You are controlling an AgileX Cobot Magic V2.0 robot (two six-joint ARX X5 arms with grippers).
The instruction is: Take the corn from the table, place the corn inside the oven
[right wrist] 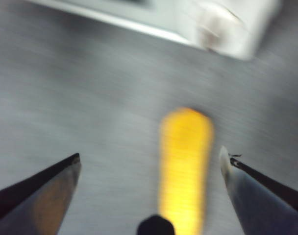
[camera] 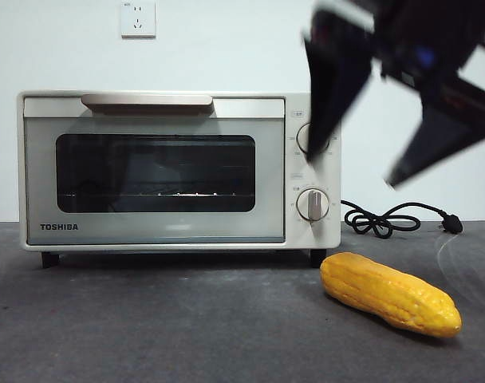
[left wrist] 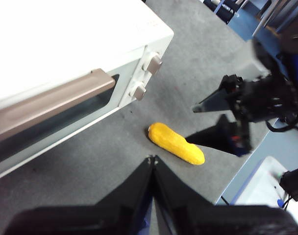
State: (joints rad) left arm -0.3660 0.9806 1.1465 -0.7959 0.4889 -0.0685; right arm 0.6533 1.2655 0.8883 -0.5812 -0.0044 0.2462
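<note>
- Where the lower left corner of the door is seen in the front view, the word TOSHIBA is printed in dark capitals on the oven [camera: 179, 169]; small markings ring its two knobs but are too small to be read.
- The oven is shown as a cream-white box with a dark glass door, a beige bar handle [camera: 147, 100] along the top of the door, and short black feet.
- The door is seen closed, and a wire rack is faintly visible through the glass.
- A white wall socket [camera: 138, 19] is fixed at the upper left of the front view, and a looped black cord [camera: 386, 219] is laid at the right behind the oven.
- The table [camera: 147, 327] is presented as a flat, matte, dark grey surface with a mottled grain.
- The corn [camera: 388, 293] is found at the lower right of the front view, lying on the table in front of the oven's right corner and apart from it; it is glossy, yellow-orange, bumpy and tapered.
- The right gripper [camera: 362, 163] is held above the corn at the upper right, blurred, with its jaws spread wide and nothing between them.
- The left gripper [left wrist: 153, 159] is seen with its jaws pressed together and nothing is held.
</note>
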